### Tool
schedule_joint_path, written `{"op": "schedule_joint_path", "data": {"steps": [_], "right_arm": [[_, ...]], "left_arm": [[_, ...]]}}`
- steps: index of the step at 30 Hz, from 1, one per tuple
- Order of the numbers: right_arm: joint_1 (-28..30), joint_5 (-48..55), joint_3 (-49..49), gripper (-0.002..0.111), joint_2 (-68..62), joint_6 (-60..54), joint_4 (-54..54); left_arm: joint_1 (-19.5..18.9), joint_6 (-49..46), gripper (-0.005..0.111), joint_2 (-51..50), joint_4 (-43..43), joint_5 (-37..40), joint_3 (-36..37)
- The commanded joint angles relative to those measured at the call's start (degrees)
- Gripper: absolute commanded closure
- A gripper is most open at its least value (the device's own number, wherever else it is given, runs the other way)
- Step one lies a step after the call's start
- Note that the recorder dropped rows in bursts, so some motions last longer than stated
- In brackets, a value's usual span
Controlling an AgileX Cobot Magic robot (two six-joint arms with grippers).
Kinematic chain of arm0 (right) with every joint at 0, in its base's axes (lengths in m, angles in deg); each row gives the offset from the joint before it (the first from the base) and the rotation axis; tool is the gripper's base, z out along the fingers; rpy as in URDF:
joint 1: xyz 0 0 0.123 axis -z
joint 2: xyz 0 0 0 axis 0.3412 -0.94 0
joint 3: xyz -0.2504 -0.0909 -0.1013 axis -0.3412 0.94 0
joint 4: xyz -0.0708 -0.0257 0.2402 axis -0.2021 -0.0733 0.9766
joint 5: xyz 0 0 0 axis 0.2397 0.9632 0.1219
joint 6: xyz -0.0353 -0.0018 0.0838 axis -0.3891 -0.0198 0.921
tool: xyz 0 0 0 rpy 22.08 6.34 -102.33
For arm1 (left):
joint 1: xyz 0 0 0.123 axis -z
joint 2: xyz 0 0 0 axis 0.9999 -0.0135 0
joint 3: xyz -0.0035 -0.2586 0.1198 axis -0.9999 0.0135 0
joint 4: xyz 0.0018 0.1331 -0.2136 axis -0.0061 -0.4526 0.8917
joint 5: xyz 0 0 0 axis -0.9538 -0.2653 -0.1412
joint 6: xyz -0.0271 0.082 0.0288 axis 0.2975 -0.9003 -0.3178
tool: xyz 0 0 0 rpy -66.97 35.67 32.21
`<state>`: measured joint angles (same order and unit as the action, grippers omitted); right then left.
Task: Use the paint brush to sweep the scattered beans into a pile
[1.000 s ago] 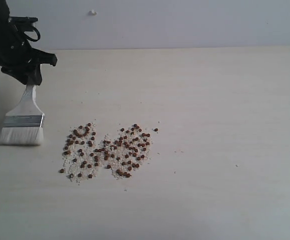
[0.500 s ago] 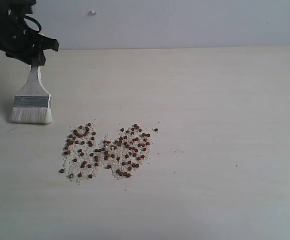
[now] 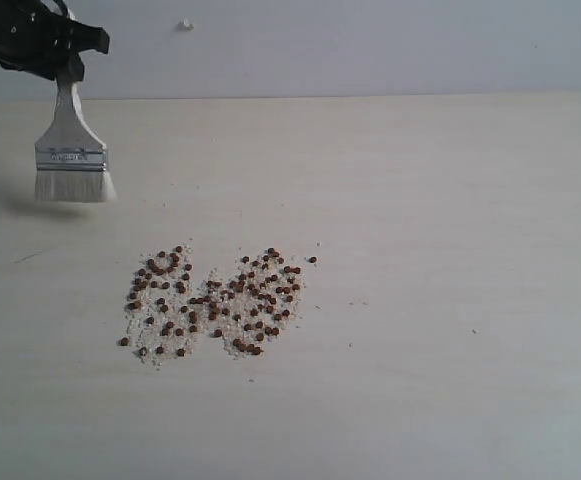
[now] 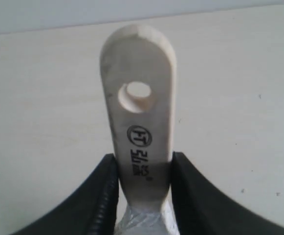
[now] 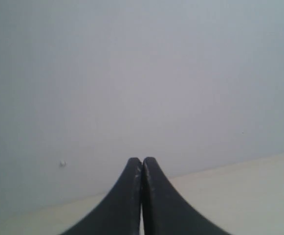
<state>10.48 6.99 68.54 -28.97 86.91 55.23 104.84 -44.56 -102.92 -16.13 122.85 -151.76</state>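
Note:
The beans (image 3: 215,303) lie scattered with pale crumbs in two loose patches on the pale table (image 3: 450,200), left of its middle. The paint brush (image 3: 71,150) hangs in the air at the far left, bristles down, up and away from the beans, its shadow on the table below. My left gripper (image 3: 55,52) is shut on its wooden handle (image 4: 142,132); the end with the hole sticks out past the black fingers (image 4: 105,196). My right gripper (image 5: 142,164) is shut on nothing, facing the grey wall; it is out of the exterior view.
A single stray bean (image 3: 312,260) lies just right of the patches. A few specks (image 3: 358,302) dot the table further right. The grey wall (image 3: 370,45) rises behind the table's far edge.
My left gripper has lifted the brush off the table and carried it up and slightly right, away from the beans. The beans have not moved.

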Motion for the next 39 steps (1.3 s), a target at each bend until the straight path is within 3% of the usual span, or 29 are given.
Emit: {"op": "schedule_joint_path", "data": {"steps": [1, 4, 7, 12, 17, 21, 23, 29, 39], "right_arm": [[0.2, -2.5, -1.6, 0.108, 0.4, 5.7, -2.1], [0.2, 0.3, -6.6, 0.108, -3.8, 9.0, -4.8], [-0.6, 0.6, -11.4, 0.108, -19.3, 9.0, -5.2], [-13.2, -2.4, -22.8, 0.107, -47.0, 9.0, -17.6], [-23.6, -8.1, -34.3, 0.083, -67.2, 9.0, -24.3], [-24.7, -17.2, -37.0, 0.06, -78.0, 14.9, -24.4], [-24.7, -23.2, -37.4, 0.054, -82.5, 19.6, -27.6], [-24.7, -41.4, -39.1, 0.053, -94.5, 38.0, -38.9], [-24.7, -36.7, -52.1, 0.053, -107.0, 46.0, -47.9]], "left_arm": [[1.1, -0.4, 0.107, 2.9, 1.5, -1.0, 0.0], [2.3, -0.4, 0.107, 4.4, 1.7, -1.3, 0.0], [4.5, -0.4, 0.107, 5.8, 1.8, -0.9, 0.0], [7.9, -0.4, 0.107, 9.0, 2.0, 1.1, 0.0], [10.0, -0.4, 0.107, 9.6, 3.7, 3.1, 0.4], [11.4, -0.7, 0.107, 9.6, 3.8, 2.8, 1.2], [11.9, -0.8, 0.107, 9.6, 4.0, 2.7, 1.2], [13.1, -1.9, 0.107, 9.6, 5.3, 1.6, 1.2], [13.8, -7.8, 0.107, 9.6, 12.6, 1.8, 1.3]]}}
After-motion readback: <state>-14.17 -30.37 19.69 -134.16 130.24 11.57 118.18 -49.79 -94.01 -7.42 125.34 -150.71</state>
